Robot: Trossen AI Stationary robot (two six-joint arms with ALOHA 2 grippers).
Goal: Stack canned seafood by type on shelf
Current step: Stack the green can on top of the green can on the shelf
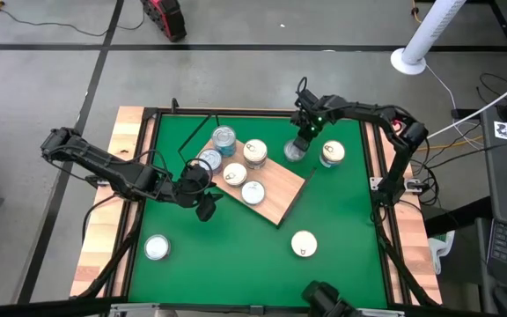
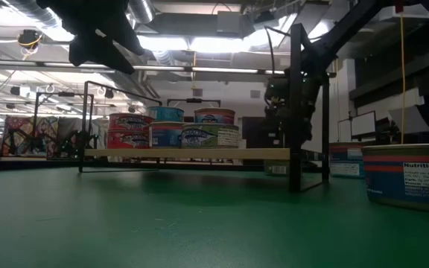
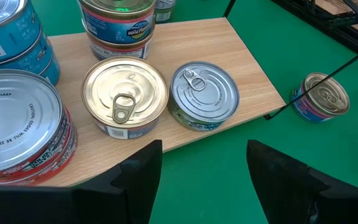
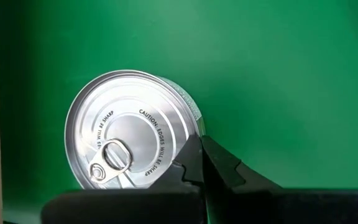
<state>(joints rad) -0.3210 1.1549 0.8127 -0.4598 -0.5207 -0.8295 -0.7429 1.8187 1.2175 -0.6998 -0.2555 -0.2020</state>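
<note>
Right tool (image 4: 201,163) pressed together, touching silver tin (image 4: 132,130); left tool (image 3: 204,171) spread, empty.

Tins (image 1: 235,173) on shelf (image 1: 278,190), others around

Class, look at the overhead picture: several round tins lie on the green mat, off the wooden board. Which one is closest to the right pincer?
The silver-lidded round tin just off the light-brown wooden board: the shut right pincer hangs right over it, while the other loose tins lie farther off.
</note>
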